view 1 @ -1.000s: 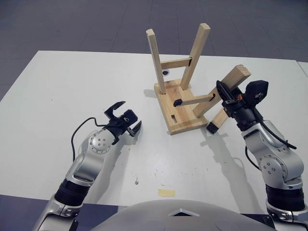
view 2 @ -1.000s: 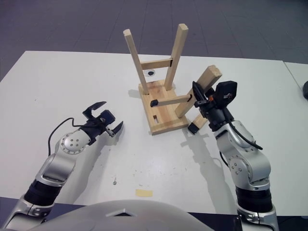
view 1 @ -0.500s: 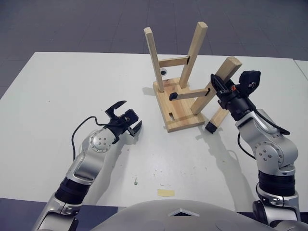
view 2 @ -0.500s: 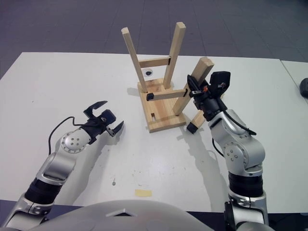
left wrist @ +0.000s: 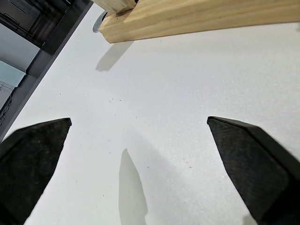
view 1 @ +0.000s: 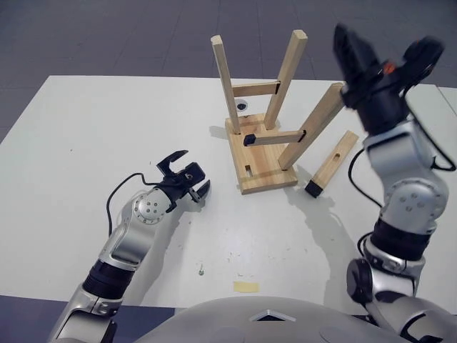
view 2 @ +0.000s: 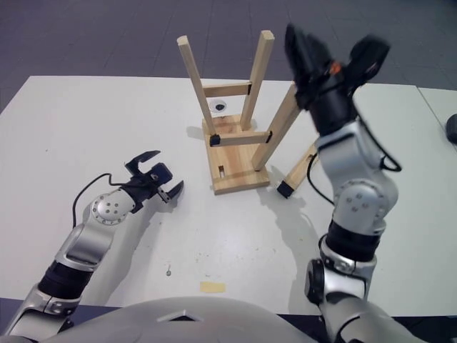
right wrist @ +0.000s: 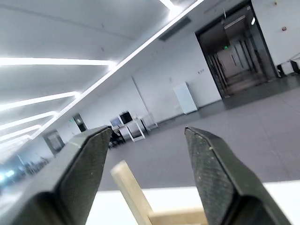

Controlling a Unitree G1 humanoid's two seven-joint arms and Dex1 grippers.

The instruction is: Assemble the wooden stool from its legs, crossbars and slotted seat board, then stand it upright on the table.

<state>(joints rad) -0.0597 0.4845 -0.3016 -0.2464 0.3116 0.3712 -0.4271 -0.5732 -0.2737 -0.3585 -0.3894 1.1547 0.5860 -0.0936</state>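
Observation:
The slotted seat board (view 1: 265, 176) lies upside down on the white table (view 1: 86, 136). Two legs (view 1: 225, 82) (view 1: 287, 75), joined by a crossbar (view 1: 255, 90), stand up from it. A third leg (view 1: 318, 123) leans tilted on the board's right side, and a second crossbar (view 1: 275, 137) runs from it toward the left. A loose leg (view 1: 332, 163) lies on the table to the right of the board. My right gripper (view 1: 355, 53) is raised above the third leg's top, open and holding nothing (right wrist: 147, 133). To the left of the board, my left gripper (view 1: 184, 171) rests open just above the table (left wrist: 139, 122).
A scrap of yellow tape (view 1: 246, 286) and a small screw (view 1: 203, 270) lie near the table's front edge. A round dark-rimmed hole (view 1: 243, 107) sits behind the stool. There is free room on the left half of the table.
My right gripper has let go of the third leg and risen well above it. The leg stays leaning on the board, steeper than before. The left arm has not moved.

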